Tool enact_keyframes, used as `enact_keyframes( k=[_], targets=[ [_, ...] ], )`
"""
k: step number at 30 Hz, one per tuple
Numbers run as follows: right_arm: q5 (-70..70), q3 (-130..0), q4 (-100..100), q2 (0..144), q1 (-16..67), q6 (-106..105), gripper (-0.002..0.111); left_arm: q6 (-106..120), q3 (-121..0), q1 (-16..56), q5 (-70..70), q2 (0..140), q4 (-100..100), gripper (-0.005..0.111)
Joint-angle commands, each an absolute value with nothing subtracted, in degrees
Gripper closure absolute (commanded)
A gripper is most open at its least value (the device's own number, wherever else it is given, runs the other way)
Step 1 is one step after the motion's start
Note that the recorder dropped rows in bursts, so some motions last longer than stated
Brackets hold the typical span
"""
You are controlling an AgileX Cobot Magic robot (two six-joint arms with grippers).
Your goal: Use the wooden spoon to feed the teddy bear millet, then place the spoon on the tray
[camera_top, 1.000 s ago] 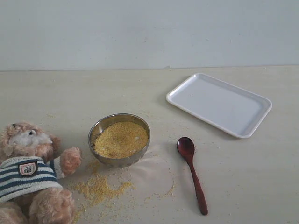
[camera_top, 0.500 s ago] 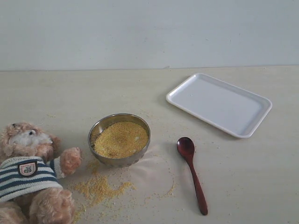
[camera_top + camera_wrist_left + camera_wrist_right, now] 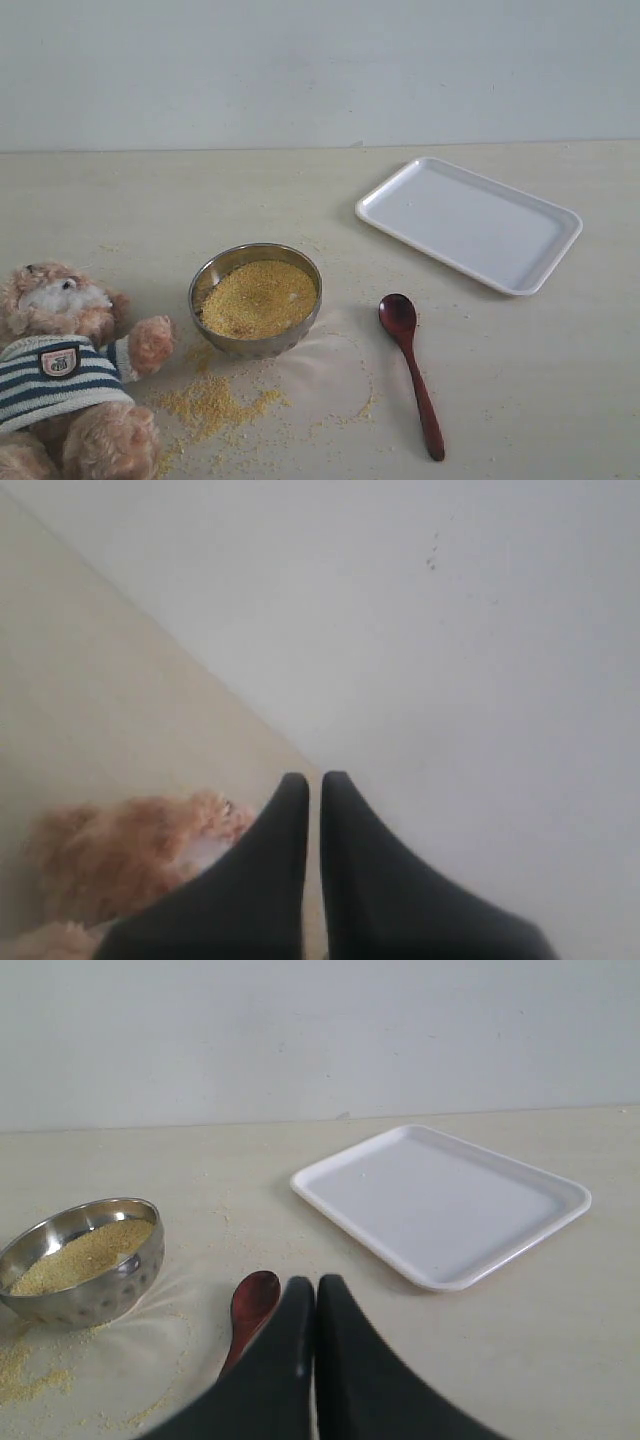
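The teddy bear [image 3: 65,370] in its striped sweater sits at the near left corner; its fur [image 3: 120,855] shows beside my left gripper [image 3: 315,780], which is shut and empty. A steel bowl [image 3: 256,298] holds the millet [image 3: 258,297], with more grains spilled [image 3: 210,402] in front. The wooden spoon [image 3: 410,368] lies flat on the table right of the bowl, handle toward the near edge. My right gripper [image 3: 315,1285] is shut and empty, held well above the table. The white tray [image 3: 468,222] lies empty at the back right. Neither gripper shows in the exterior view.
Loose millet is scattered over the tabletop around the bowl [image 3: 82,1260] and toward the spoon. A pale wall [image 3: 320,70] closes off the far side of the table. The tray [image 3: 440,1200] lies beyond the spoon in the right wrist view.
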State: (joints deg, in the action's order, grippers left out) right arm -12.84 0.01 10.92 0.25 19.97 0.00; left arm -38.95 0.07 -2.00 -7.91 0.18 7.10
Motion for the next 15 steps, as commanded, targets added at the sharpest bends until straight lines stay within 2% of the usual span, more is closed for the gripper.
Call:
enact_keyframes(
  k=[1, 8, 15],
  targets=[
    [-12.63, 0.0, 10.77, 0.0, 19.85, 0.0, 0.108, -37.7, -0.68, -1.89, -16.61, 0.0, 12.98, 0.102],
    [-12.63, 0.0, 10.77, 0.0, 19.85, 0.0, 0.108, -12.17, -3.8, 1.18, -22.68, 3.58, 39.72, 0.102],
    [-12.63, 0.0, 10.77, 0.0, 19.85, 0.0, 0.108, -4.41, -14.62, 1.3, -26.36, 23.95, 36.55, 0.102]
  ],
)
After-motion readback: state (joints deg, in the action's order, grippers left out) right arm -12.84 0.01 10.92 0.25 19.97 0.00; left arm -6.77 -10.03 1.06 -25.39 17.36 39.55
